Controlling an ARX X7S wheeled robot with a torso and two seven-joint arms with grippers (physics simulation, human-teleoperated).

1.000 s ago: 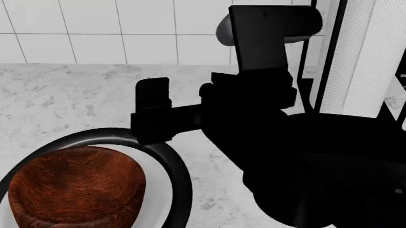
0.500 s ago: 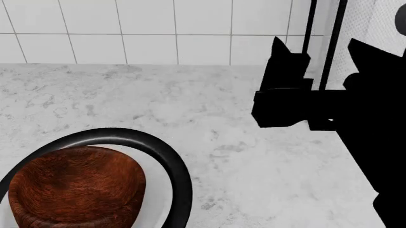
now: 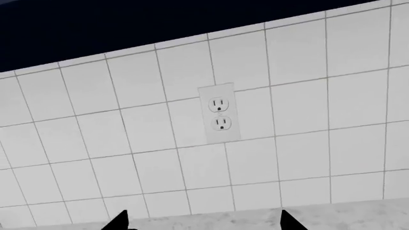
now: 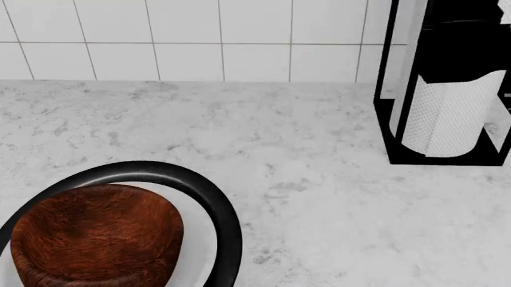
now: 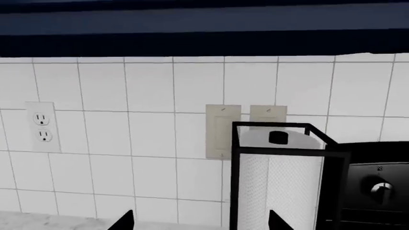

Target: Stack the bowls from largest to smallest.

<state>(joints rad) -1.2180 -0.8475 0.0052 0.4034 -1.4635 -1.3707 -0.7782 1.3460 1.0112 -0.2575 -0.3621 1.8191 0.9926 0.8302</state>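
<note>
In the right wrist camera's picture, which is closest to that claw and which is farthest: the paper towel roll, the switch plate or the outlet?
1. Paper towel roll, in its black holder, stands just ahead of the right gripper.
2. Switch plate, on the tiled wall behind the roll, and the outlet, farther along that same wall, are too close to call.

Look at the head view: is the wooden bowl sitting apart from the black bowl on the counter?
No, the wooden bowl sits nested inside the black bowl.
</note>
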